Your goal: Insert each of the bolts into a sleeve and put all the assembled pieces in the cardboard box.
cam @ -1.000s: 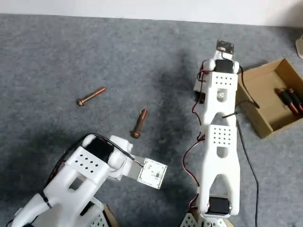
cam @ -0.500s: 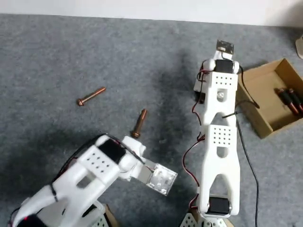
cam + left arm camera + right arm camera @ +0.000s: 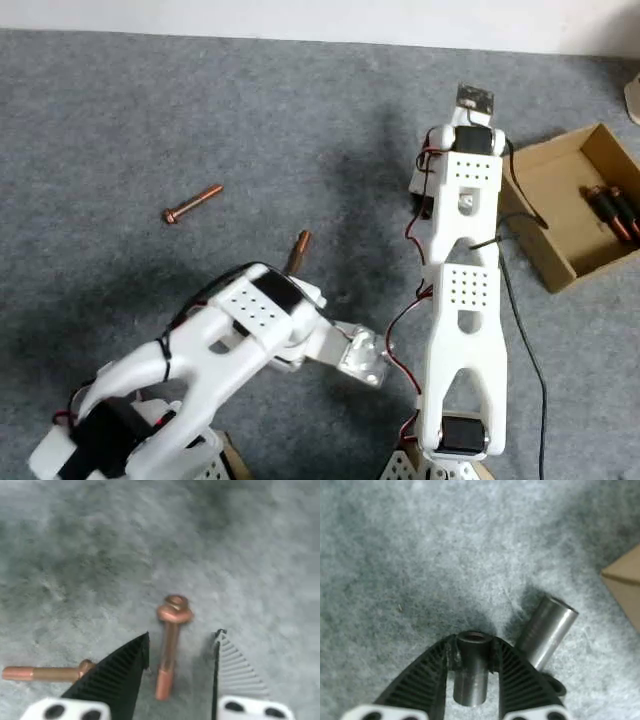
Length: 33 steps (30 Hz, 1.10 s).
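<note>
- A copper-coloured flanged metal bolt [image 3: 193,203] lies loose on the grey felt-covered counter [image 3: 150,100], toward its left edge. It is well apart from both arms and untouched, and I judge it is waiting its turn.
- The left end effector [image 3: 182,640] hangs over a second copper-coloured flanged bolt [image 3: 170,645] near the counter's middle. Its jaws are spread, one on each side of the shank and not touching it. The head points away from the wrist, so the jaws look lined up to close across the shank.
- The right end effector [image 3: 472,642] is pinching a short dark steel tube sleeve [image 3: 471,670]. It holds the sleeve low over the counter with the open bore facing out, probably so that a bolt can be fed into it.
- A second bare grey steel tube sleeve [image 3: 546,631] lies tilted on the counter just beside those jaws, handy for the other bolt.
- The open brown cardboard box [image 3: 565,215] sits at the counter's right edge, near the right arm. It already holds dark assembled pieces [image 3: 612,210], and I cannot tell how many.
</note>
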### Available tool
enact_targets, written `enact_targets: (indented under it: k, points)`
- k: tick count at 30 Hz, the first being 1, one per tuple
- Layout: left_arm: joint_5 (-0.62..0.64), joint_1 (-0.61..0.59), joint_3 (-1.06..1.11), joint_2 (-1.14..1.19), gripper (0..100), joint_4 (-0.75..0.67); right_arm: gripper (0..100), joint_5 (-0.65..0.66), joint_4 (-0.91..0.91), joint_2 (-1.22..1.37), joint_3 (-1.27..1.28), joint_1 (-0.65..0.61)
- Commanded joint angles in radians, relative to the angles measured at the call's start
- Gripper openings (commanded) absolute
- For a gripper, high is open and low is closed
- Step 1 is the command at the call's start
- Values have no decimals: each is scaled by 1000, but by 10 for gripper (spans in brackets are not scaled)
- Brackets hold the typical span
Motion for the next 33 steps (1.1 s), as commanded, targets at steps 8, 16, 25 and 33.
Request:
enact_targets:
  k: [8,16,25,33]
  points:
    - [80,71,-42,41,203,-49,5,23,-16,-22,-117,27]
    - [66,-28,-42,38,203,-43,5,23,-16,-21,-117,27]
    - [-8,-22,-35,42,203,-32,5,23,-16,-19,-117,27]
    - [-8,-24,1,42,164,-34,5,23,-16,-18,-117,27]
